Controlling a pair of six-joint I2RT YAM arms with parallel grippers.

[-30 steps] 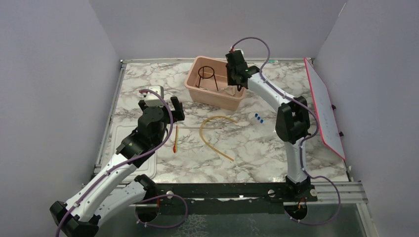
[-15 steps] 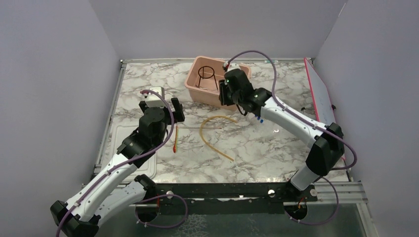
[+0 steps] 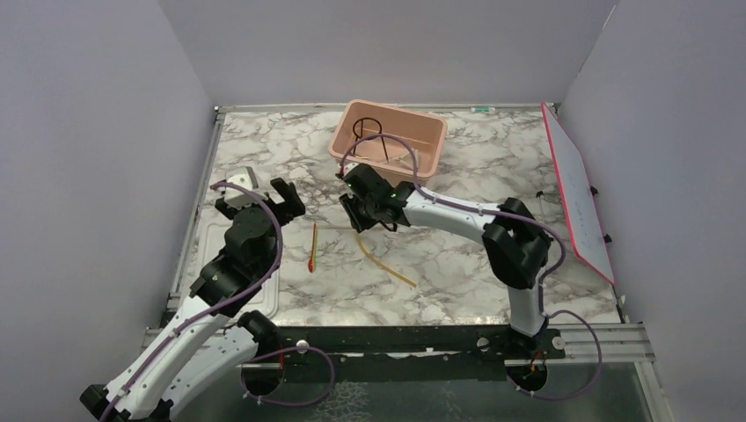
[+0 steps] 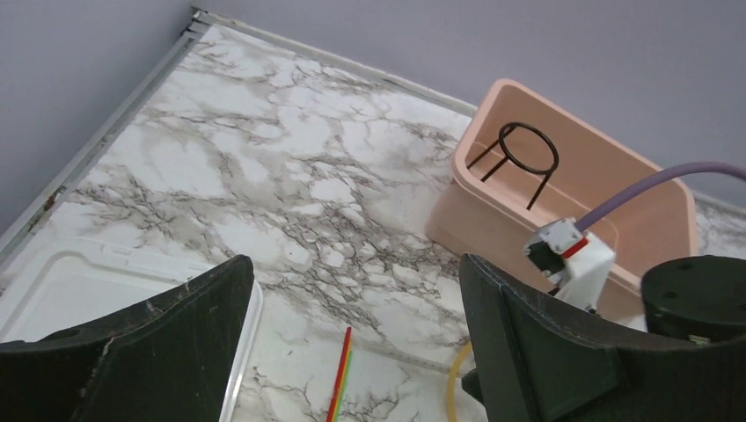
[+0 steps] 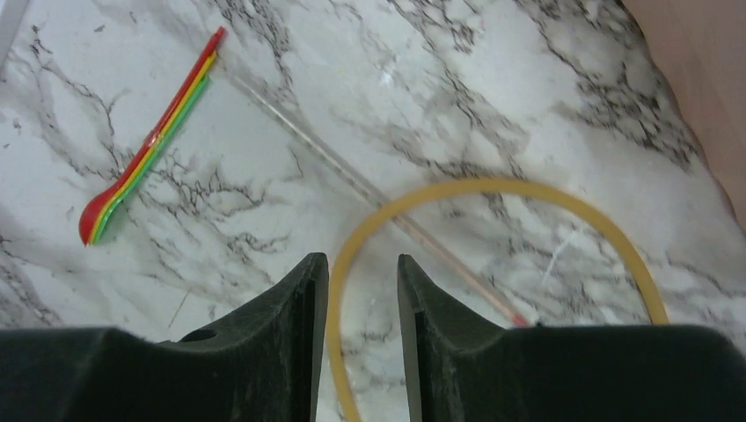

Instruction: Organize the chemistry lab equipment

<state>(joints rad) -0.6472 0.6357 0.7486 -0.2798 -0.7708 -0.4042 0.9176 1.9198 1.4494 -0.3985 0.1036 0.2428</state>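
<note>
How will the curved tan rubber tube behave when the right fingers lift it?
The curved tan rubber tube lies in a loose arc, so it will probably be floppy and sag on both sides of the right fingers. It looks thin and light. Rubber should grip rather than slip.

The black ring stand is stood upright in the pink tub; the curved tan tube and red-orange rod are laid on the table
</note>
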